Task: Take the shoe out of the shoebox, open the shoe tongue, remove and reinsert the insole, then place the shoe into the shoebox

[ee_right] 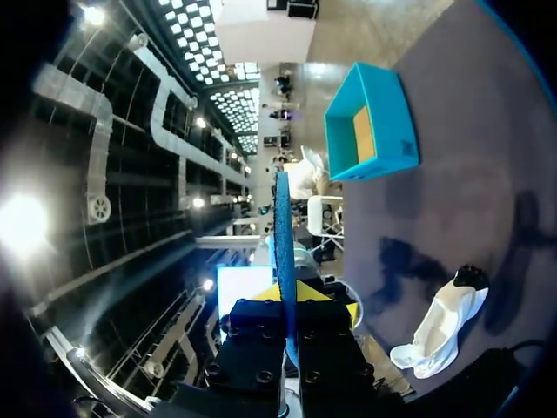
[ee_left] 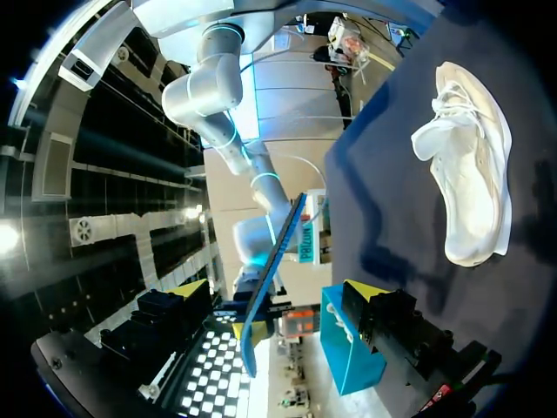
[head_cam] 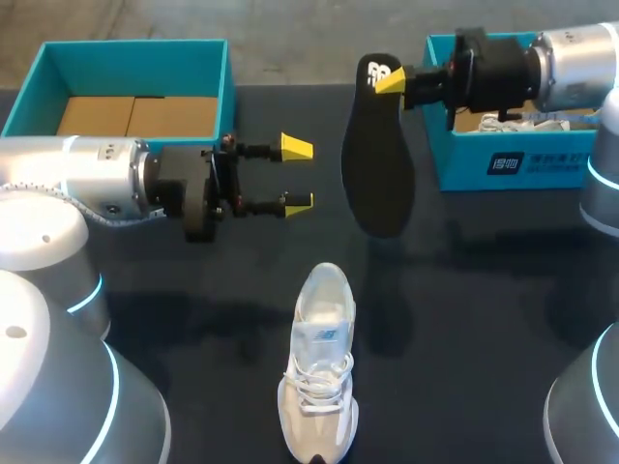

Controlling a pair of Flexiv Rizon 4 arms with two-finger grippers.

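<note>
Shoe point(head_cam: 319, 377) stands upright on the table point(head_cam: 484, 290) close to its near edge, well apart from both boxes; its long axis runs near-to-far, toe toward the robot. Right gripper point(head_cam: 392, 79) is clamped on the insole point(head_cam: 377, 164) at its narrow end, and the insole hangs over the table between left box point(head_cam: 135, 48) and right box point(head_cam: 464, 155), broad end nearer. Left gripper point(head_cam: 296, 174), fingers apart and holding nothing, is just beside the insole
</note>
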